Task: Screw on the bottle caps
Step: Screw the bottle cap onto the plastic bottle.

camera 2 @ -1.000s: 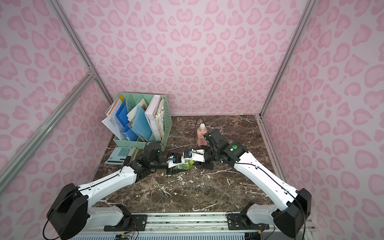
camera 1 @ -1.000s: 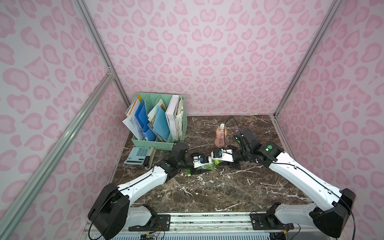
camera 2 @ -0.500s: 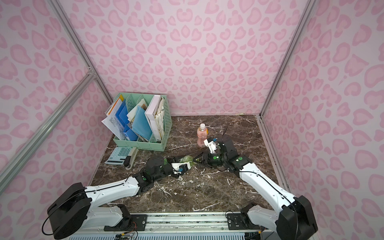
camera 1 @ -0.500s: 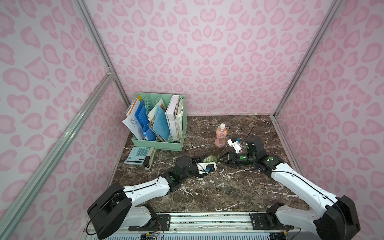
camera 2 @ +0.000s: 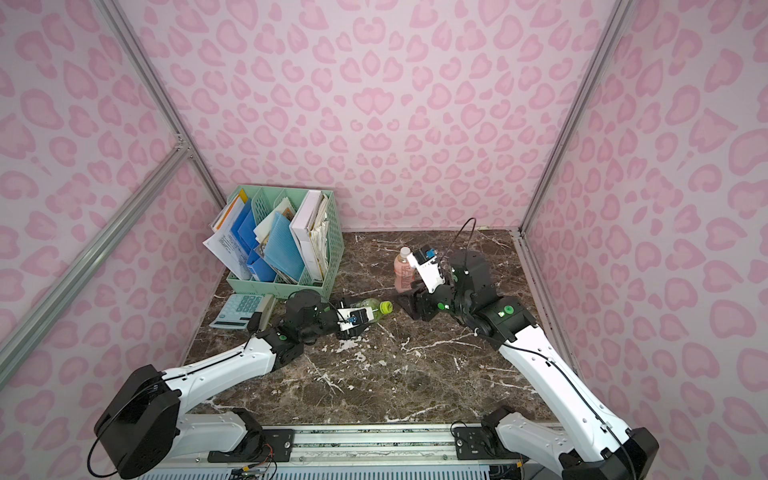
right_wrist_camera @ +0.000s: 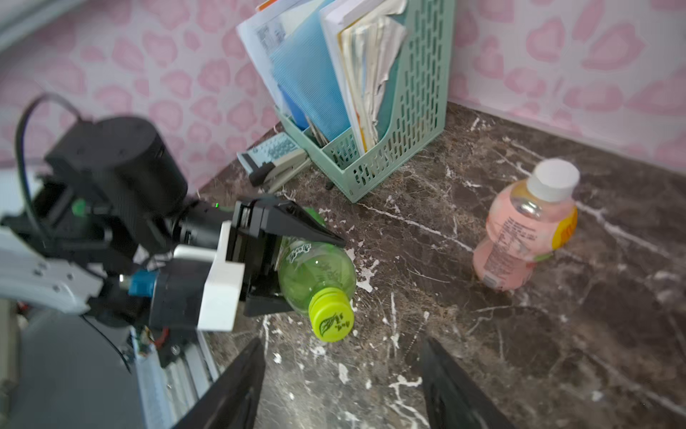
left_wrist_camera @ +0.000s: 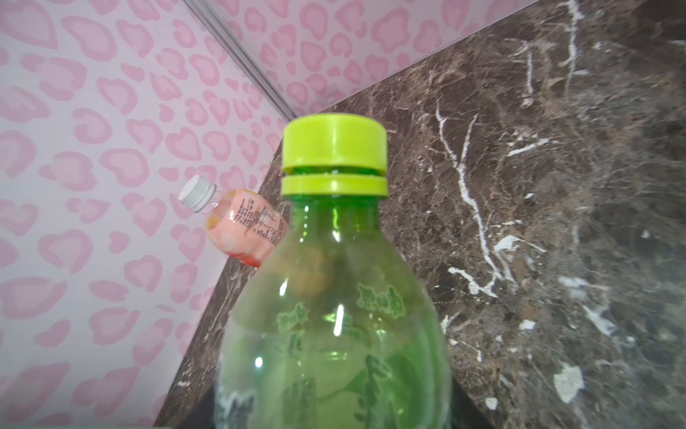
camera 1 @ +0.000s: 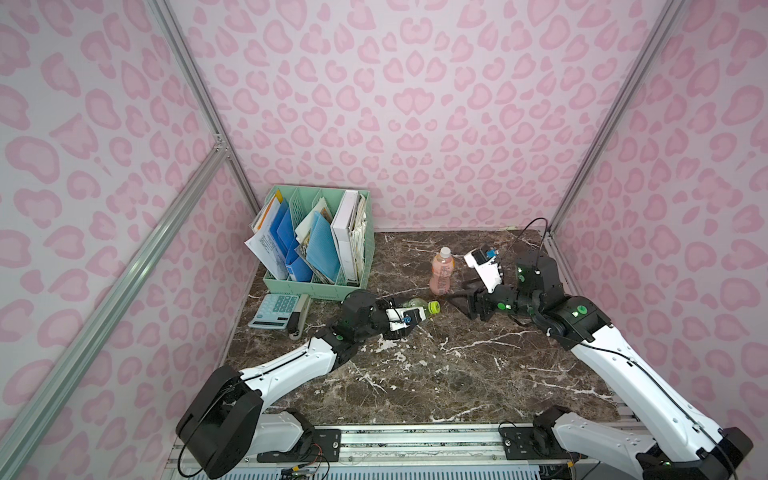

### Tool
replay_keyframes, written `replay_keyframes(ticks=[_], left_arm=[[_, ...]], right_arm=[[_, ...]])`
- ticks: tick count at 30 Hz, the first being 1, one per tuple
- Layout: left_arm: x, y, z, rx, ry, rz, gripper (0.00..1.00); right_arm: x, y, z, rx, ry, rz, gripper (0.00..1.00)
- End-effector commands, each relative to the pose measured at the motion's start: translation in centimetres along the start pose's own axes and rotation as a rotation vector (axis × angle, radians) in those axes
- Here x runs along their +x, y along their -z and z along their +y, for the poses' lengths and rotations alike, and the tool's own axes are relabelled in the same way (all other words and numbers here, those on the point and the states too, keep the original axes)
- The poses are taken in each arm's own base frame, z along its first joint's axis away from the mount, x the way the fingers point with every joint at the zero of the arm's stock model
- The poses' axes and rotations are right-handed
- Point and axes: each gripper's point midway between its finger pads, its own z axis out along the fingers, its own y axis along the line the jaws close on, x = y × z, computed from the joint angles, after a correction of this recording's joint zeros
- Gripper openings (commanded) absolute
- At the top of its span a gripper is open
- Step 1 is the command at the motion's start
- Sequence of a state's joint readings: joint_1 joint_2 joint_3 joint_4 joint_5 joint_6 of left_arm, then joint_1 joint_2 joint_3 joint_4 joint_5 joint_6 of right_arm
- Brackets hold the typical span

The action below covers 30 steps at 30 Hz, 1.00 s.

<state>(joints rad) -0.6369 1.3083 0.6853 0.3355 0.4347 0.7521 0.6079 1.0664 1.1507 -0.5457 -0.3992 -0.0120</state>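
Our left gripper (right_wrist_camera: 308, 273) had its jaws clamped on the green bottle (left_wrist_camera: 334, 315), held on its side, yellow-green cap (left_wrist_camera: 334, 148) on its neck. Our right gripper (right_wrist_camera: 341, 390) faced it, jaws apart, empty. Just beyond, the pink bottle (right_wrist_camera: 519, 237) stood on the desk (right_wrist_camera: 557, 353), white cap (right_wrist_camera: 553, 180) on. We feared two things — a part-threaded cap working loose, and a careless right swing toppling the pink bottle.

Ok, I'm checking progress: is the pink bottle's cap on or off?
On. The white cap sits on the neck of the upright pink bottle; how tightly it is screwed cannot be told.
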Motion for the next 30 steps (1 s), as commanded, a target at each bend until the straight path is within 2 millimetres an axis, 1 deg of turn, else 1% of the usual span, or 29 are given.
replay_keyframes(ticks=[1,2,5,8,11,13,15,18,22,25,26,30], left_arm=[[-0.6,0.4,-3.2,0.225,0.093,-0.047,0.55],[-0.8,0.3,-3.4,0.245,0.100,-0.051,0.55],[-1.0,0.4,-3.8,0.282,0.107,-0.067,0.55],[-1.3,0.3,-4.1,0.318,0.119,-0.076,0.55],[-1.6,0.3,-4.5,0.353,0.128,-0.087,0.55],[-1.7,0.2,-4.7,0.365,0.130,-0.096,0.55],[-1.8,0.2,-4.7,0.370,0.133,-0.099,0.55],[-1.8,0.1,-4.9,0.387,0.140,-0.104,0.55],[-2.1,0.1,-5.0,0.409,0.149,-0.114,0.55],[-2.1,0.2,-5.1,0.412,0.147,-0.116,0.55],[-2.1,0.2,-5.1,0.413,0.148,-0.116,0.55],[-2.3,0.2,-5.2,0.424,0.150,-0.120,0.55]], right_arm=[[1.5,0.4,0.8,0.035,0.591,0.065,0.67],[2.0,0.5,1.5,0.022,0.735,0.068,0.65],[2.2,0.8,1.9,0.037,0.931,0.043,0.61],[3.9,0.2,2.1,-0.005,1.102,0.115,0.57],[4.8,-0.6,2.4,-0.023,1.217,0.151,0.56],[5.1,-1.0,3.0,-0.045,1.269,0.143,0.56],[5.8,-1.5,3.3,-0.075,1.305,0.170,0.56],[7.1,-2.2,3.0,-0.076,1.359,0.237,0.53],[7.0,-2.8,3.2,-0.055,1.401,0.210,0.49],[6.9,-3.0,3.0,-0.044,1.416,0.215,0.43],[6.9,-3.0,3.1,-0.049,1.416,0.213,0.42],[7.4,-3.2,3.3,-0.068,1.427,0.222,0.36]])
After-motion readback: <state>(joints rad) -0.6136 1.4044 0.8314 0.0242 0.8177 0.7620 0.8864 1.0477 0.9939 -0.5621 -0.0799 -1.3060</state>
